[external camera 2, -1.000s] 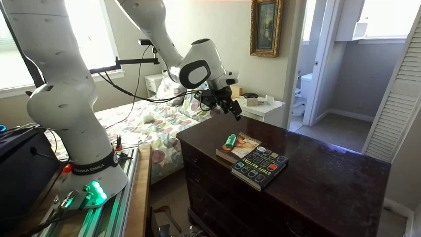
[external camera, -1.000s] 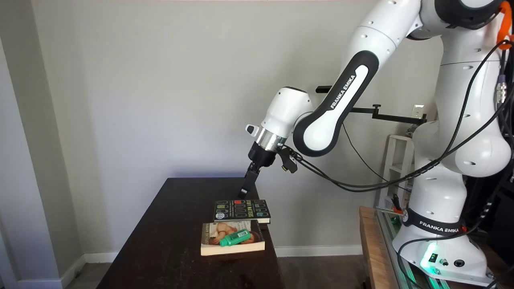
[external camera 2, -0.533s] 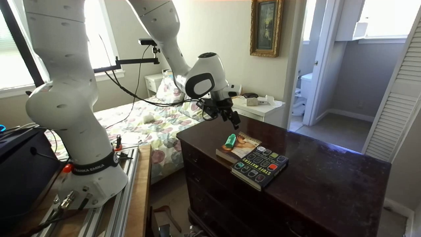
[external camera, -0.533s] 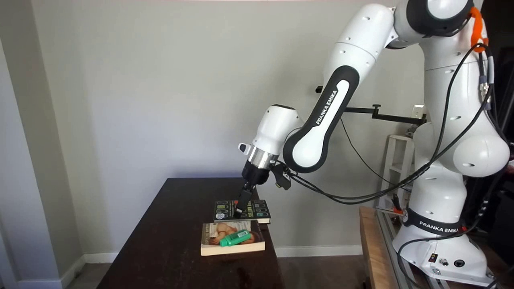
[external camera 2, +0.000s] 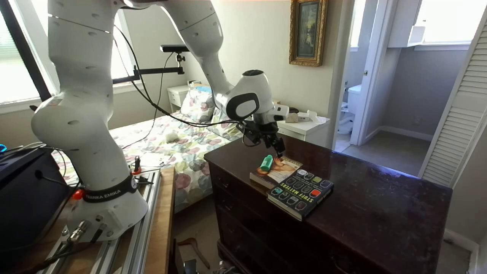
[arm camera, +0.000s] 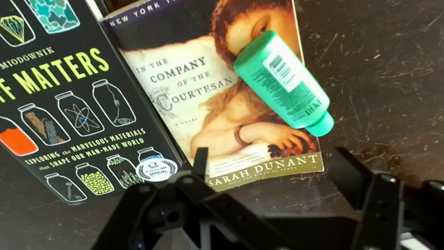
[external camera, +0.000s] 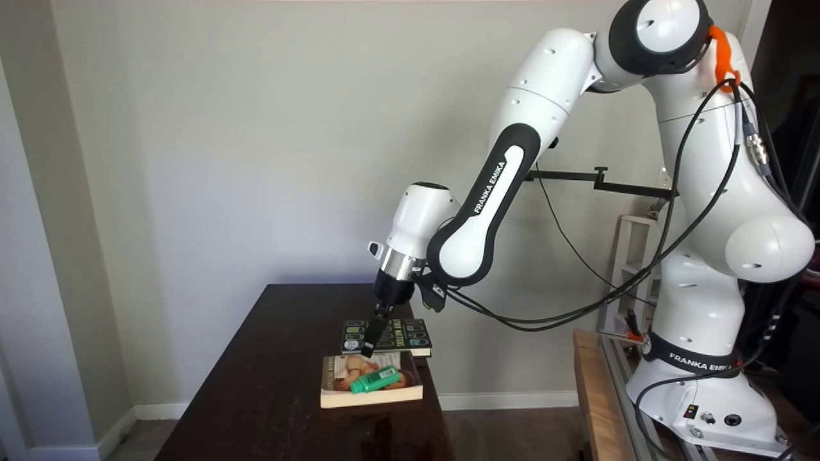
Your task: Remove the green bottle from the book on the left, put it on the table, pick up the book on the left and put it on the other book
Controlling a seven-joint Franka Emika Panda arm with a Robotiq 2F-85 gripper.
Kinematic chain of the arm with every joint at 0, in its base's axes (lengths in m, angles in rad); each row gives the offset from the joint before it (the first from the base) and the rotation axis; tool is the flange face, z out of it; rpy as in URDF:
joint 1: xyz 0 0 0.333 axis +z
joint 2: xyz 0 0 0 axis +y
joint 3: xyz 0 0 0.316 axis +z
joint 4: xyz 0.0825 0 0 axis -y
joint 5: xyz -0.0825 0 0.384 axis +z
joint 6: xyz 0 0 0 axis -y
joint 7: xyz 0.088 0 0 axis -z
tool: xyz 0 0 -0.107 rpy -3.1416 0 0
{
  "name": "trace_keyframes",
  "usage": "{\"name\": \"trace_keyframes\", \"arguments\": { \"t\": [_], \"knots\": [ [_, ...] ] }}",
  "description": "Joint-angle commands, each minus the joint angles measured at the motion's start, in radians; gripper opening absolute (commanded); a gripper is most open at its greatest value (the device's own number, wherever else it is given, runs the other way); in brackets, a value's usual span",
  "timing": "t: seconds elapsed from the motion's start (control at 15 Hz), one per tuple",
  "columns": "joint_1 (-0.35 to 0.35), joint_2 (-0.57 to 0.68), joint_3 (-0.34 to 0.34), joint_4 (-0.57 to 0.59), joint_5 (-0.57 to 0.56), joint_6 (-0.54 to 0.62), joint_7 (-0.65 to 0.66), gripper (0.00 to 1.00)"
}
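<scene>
Gripper (arm camera: 271,153), wide, holding nothing; green bottle (arm camera: 282,85), lying aslant on the paperback (arm camera: 215,102): if I close askew, I may roll it right off.

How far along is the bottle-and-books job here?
Done: no step yet; the green bottle lies on the Sarah Dunant book. In hand: nothing gripped; the open gripper hangs near the bottle, likely to grasp it next. Left: setting the bottle on the table, then laying that book on the Stuff Matters book beside it.
</scene>
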State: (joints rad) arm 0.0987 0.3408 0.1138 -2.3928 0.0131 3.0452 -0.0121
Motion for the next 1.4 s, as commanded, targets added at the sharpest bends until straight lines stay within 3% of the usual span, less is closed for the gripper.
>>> {"name": "trace_keyframes", "arguments": {
  "t": [0.0, 0.07, 0.53, 0.8, 1.07, 1.33],
  "knots": [
    [0.063, 0.061, -0.055, 0.054, -0.026, -0.010, 0.052, 0.59],
    [0.027, 0.073, -0.002, 0.059, 0.009, -0.012, 0.029, 0.51],
    [0.154, 0.130, -0.092, 0.092, -0.051, 0.049, 0.051, 0.01],
    [0.203, 0.140, -0.142, 0.100, -0.051, 0.086, 0.058, 0.00],
    [0.270, 0.154, -0.218, 0.110, -0.073, 0.021, 0.062, 0.00],
    [0.228, 0.164, -0.154, 0.112, -0.084, -0.018, 0.029, 0.00]
  ]
}}
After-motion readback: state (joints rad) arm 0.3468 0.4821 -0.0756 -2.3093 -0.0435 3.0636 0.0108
